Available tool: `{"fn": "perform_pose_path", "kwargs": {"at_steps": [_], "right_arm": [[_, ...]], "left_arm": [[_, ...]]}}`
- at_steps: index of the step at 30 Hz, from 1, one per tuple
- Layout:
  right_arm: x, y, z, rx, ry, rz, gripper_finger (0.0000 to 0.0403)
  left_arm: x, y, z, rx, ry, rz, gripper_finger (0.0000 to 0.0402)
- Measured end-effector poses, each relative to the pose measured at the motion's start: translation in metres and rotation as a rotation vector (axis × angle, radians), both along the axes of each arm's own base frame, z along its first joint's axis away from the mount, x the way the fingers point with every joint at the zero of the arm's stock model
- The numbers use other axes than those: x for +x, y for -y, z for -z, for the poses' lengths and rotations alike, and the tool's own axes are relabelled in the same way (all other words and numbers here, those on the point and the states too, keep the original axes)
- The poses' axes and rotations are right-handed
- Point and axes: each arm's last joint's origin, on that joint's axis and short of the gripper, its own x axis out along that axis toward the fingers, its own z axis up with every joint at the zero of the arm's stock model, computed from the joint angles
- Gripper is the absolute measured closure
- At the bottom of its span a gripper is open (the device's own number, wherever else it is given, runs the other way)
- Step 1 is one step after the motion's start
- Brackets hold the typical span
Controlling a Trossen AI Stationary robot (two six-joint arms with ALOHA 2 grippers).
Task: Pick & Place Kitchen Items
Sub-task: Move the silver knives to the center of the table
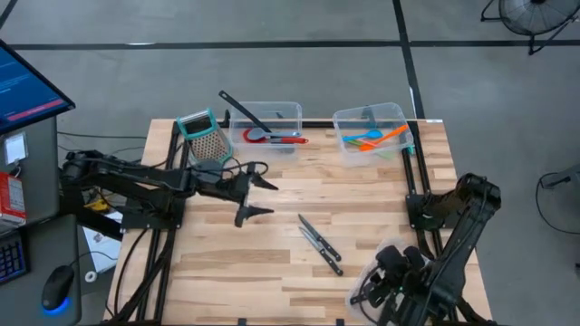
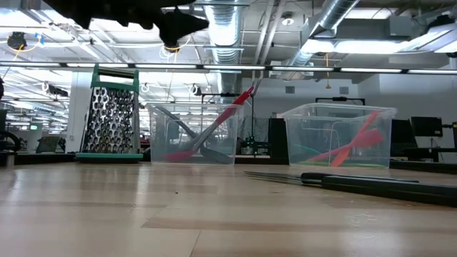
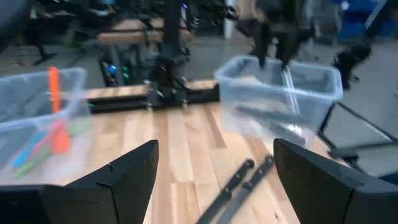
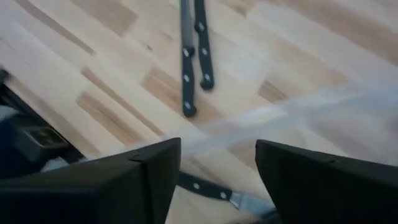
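Two black-handled knives (image 1: 319,243) lie side by side on the table's middle; they also show in the left wrist view (image 3: 239,180) and the right wrist view (image 4: 193,56). My left gripper (image 1: 256,196) is open and empty above the table, left of the knives. My right gripper (image 1: 370,288) is open at the near right corner, over a clear bin (image 3: 280,93). Another black-handled knife (image 4: 211,190) lies below its fingers. A red-headed spatula (image 1: 272,138) and a black ladle (image 1: 240,107) rest in the far middle bin (image 1: 265,127). Orange, blue and green utensils (image 1: 373,139) lie in the far right bin (image 1: 372,113).
A teal-framed metal grater (image 1: 204,136) stands at the far left, beside the middle bin. Dark metal frame rails (image 1: 412,172) run along the table's left and right sides. Bare wood (image 1: 236,263) lies near the front left.
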Motion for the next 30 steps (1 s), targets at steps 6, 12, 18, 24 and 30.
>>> {"fn": "perform_pose_path", "kwargs": {"at_steps": [6,12,18,24,30], "right_arm": [[-0.003,0.01,-0.015,-0.003,0.086,-0.001,0.0185],[-0.001,0.015,-0.019,-0.018,0.088,-0.032,0.0187],[0.005,0.018,-0.019,-0.047,0.071,-0.074,0.0193],[0.007,0.019,-0.019,-0.046,0.072,-0.07,0.0195],[0.007,0.019,-0.019,-0.044,0.074,-0.073,0.0194]], "left_arm": [[0.035,0.004,0.019,0.05,-0.09,0.115,0.0103],[0.079,0.012,0.037,0.073,-0.146,0.267,0.0103],[0.118,0.027,0.046,0.132,-0.139,0.364,0.0103],[0.147,0.038,0.057,0.15,-0.136,0.434,0.0103],[0.165,0.041,0.073,0.152,-0.151,0.481,0.0103]]}}
